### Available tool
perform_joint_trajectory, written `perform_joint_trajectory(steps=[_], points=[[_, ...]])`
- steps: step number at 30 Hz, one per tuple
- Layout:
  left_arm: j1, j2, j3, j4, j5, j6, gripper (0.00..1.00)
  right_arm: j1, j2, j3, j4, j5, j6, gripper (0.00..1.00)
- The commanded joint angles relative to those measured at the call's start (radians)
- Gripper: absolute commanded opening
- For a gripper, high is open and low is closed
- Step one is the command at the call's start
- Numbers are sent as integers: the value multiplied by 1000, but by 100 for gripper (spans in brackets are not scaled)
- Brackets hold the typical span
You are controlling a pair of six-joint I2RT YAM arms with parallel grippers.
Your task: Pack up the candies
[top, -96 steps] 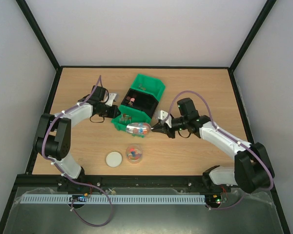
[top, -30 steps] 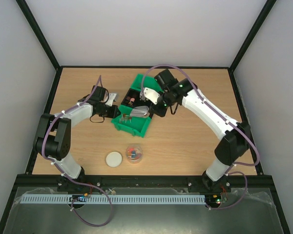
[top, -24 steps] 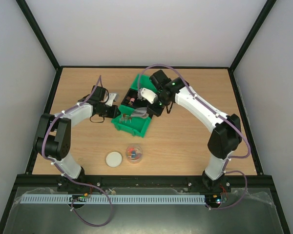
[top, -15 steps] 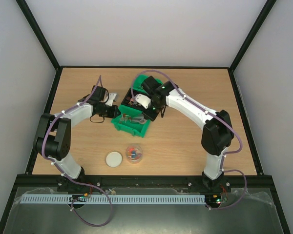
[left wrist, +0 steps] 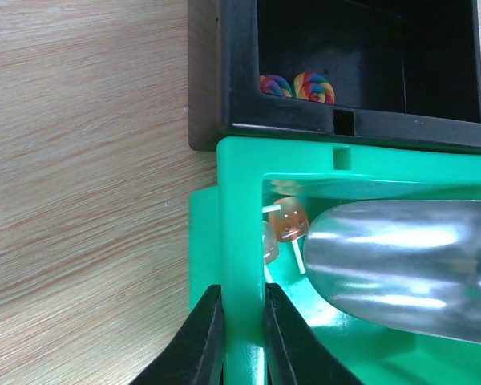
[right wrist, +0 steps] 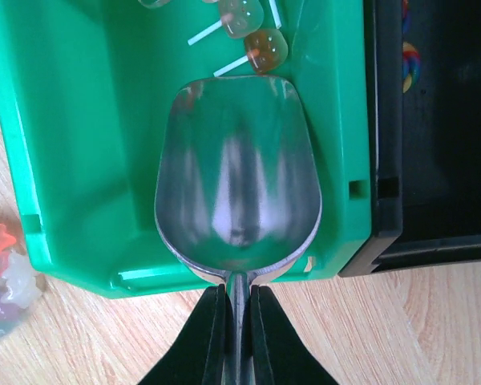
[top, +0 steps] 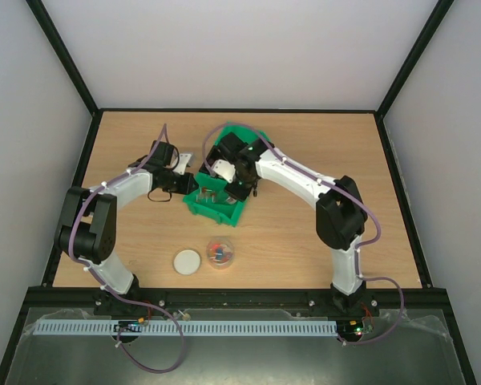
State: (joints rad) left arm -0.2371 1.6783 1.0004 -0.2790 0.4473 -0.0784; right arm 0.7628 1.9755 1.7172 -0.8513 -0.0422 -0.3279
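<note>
Wooden surface (top: 321, 168) carried everything we saw from above: a green bin (top: 216, 210) sat near its middle, and toward the near edge stood a small clear jar (top: 230, 256) holding a few of the candies (top: 218, 251), with a white lid (top: 187, 261) just beside it. The left claw (top: 191, 182) met the bin's left side, while the right claw (top: 237, 191) reached down over the bin from the right. In the left wrist view, the left claw (left wrist: 239, 341) was pressed onto the green bin's upright wall, one finger on each side of it. A black bin (left wrist: 240, 88) touched the green one's far edge and held two rainbow-swirl lollipops (left wrist: 298, 85) in its corner. An orange candy and a pale, clear one on white sticks lay inside the green bin, right at the tip of a metal scoop (left wrist: 409, 265). In the right wrist view, the right claw (right wrist: 236, 325) pinched the scoop's thin handle, and the empty bowl hung over the green bin, its tip beside the orange candy. More candies showed in the jar at the lower left.
</note>
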Motion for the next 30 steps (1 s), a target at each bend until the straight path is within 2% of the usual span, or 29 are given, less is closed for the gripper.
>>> perform_joint_trajectory(steps=[1,9,17,24,30], points=[[-9,24,6,-36,-2,-4,2,16,61,22,-108,86,8,1],[-21,34,19,-40,-4,-1,2,21,144,30,-90,80,32,1],[-29,32,8,-34,11,8,2,22,185,-33,28,45,57,1],[-34,16,-8,-25,30,21,2,13,145,-194,240,-14,118,1],[-33,11,-18,-26,28,24,2,-35,10,-473,618,-90,169,1]])
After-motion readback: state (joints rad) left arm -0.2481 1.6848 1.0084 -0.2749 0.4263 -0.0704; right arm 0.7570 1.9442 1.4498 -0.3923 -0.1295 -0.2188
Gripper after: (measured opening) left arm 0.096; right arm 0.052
